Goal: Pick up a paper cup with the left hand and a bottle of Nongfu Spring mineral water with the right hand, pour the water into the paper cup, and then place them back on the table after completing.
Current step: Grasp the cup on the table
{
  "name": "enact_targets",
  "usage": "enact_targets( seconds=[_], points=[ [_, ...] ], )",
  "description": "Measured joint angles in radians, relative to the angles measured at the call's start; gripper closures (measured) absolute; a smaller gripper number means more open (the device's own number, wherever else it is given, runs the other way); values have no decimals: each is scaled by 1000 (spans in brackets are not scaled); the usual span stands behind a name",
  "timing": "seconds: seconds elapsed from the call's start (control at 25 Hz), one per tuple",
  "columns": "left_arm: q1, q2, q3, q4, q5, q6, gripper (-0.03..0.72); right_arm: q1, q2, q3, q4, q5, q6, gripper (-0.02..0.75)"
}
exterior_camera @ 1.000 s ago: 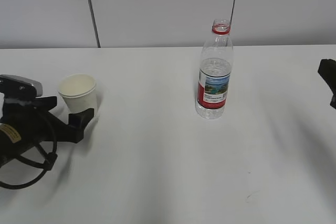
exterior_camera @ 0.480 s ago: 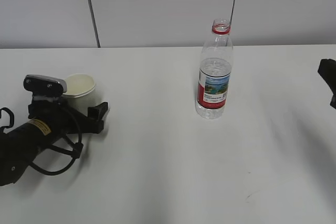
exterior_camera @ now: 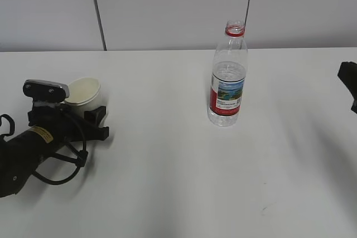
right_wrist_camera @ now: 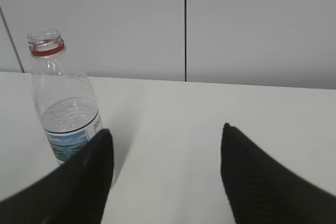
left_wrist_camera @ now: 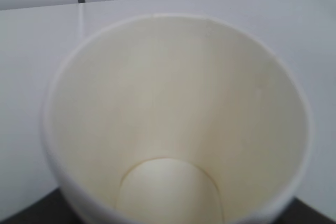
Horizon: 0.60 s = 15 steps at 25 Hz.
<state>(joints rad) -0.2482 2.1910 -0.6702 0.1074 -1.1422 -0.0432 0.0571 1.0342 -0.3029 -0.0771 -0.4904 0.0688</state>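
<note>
Two end effectors: the left end effector (exterior_camera: 92,122) brackets the paper cup (exterior_camera: 83,96) at far left of the worktop (exterior_camera: 167,182); whether it grips, I cannot tell. It should squeeze gently to avoid crushing. The right end effector (right_wrist_camera: 165,161), fingers apart, waits well right of the bottle (exterior_camera: 228,76).

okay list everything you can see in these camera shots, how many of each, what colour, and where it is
paper cup: one, white, empty, on the left side of the table, upright, between the left gripper's fingers
water bottle: one, clear plastic with a red neck ring and a red, white and blue label, no cap, upright right of centre
water: clear, filling the bottle to roughly half
table: one, white, spanning the whole scene, small scuff mark near the front right
wall: light grey panels with dark seams, behind the table
left gripper: one, black with a grey top, yellow sticker and black cables, around the cup
right gripper: one, black, open, at the far right edge, apart from the bottle
</note>
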Motion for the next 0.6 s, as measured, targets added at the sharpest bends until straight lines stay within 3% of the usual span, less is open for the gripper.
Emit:
enact_targets(
  seconds=[0.16,0.4,0.6],
  points=[
    [0,0,0,7,0,0,307,0,73,0,-30,-75,19,259],
    [0,0,0,15,0,0,308,0,246,0,-196,-303,149,247],
    [0,0,-1,22,0,0,308,0,414,-2,-276,-416,207,103]
  ],
)
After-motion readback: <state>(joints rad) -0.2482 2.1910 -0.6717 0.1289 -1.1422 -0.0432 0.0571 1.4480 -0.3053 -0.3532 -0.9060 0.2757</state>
